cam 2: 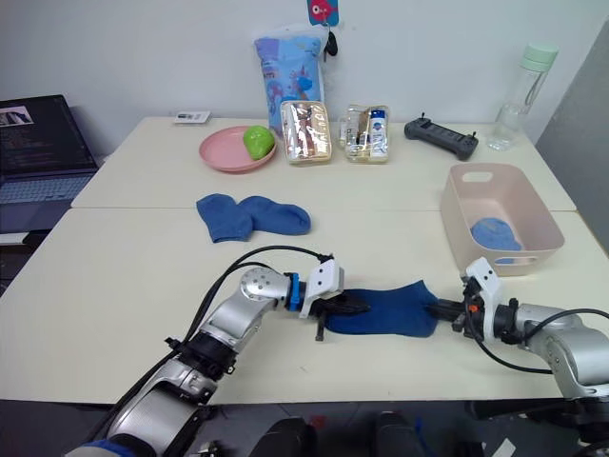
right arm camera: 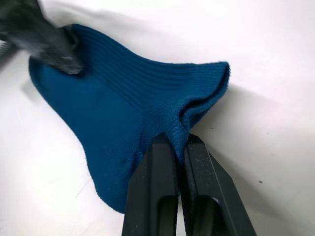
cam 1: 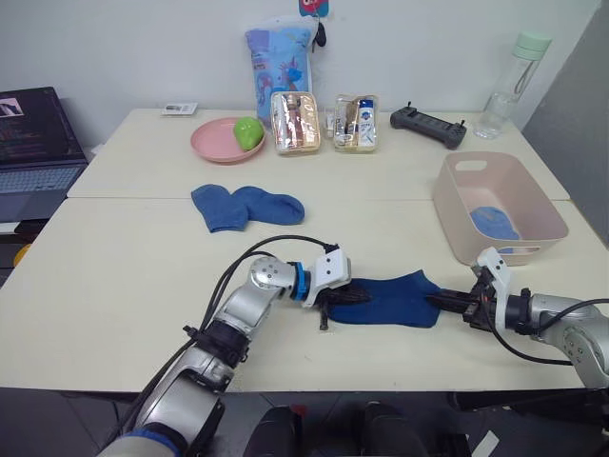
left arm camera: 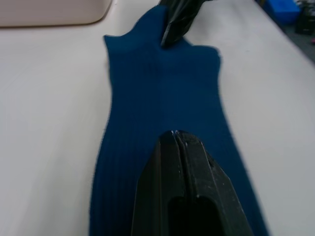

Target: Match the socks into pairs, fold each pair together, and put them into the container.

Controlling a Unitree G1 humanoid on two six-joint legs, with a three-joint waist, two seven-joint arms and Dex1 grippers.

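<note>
A dark navy ribbed knit sock (cam 1: 390, 300) lies flat on the near part of the cream-white table (cam 1: 114, 276), its long axis running across the robot's front from left to right, stretched between the two grippers. The left gripper (cam 1: 335, 297) has its black fingers pressed together on the sock's left end, and in the left wrist view those fingers (left arm camera: 183, 162) lie closed on top of the fabric. The right gripper (cam 1: 445, 305) is pinched shut on the sock's right edge; the right wrist view shows a fold of the ribbed cloth caught between its two fingers (right arm camera: 156, 172), with the flared end of the sock rising just beside them. Farther back, toward the table's middle and to the left, two medium-blue soft knit socks (cam 1: 245, 207) lie side by side, touching, their length also running left to right. The pale pink-beige rectangular plastic tub (cam 1: 455, 205) stands at the right side of the table, just behind the right gripper, and holds a light-blue folded sock bundle (cam 1: 493, 223) on its floor. A flat round pink plate (cam 1: 214, 143) carrying a green rounded object (cam 1: 248, 131) sits near the back.
</note>
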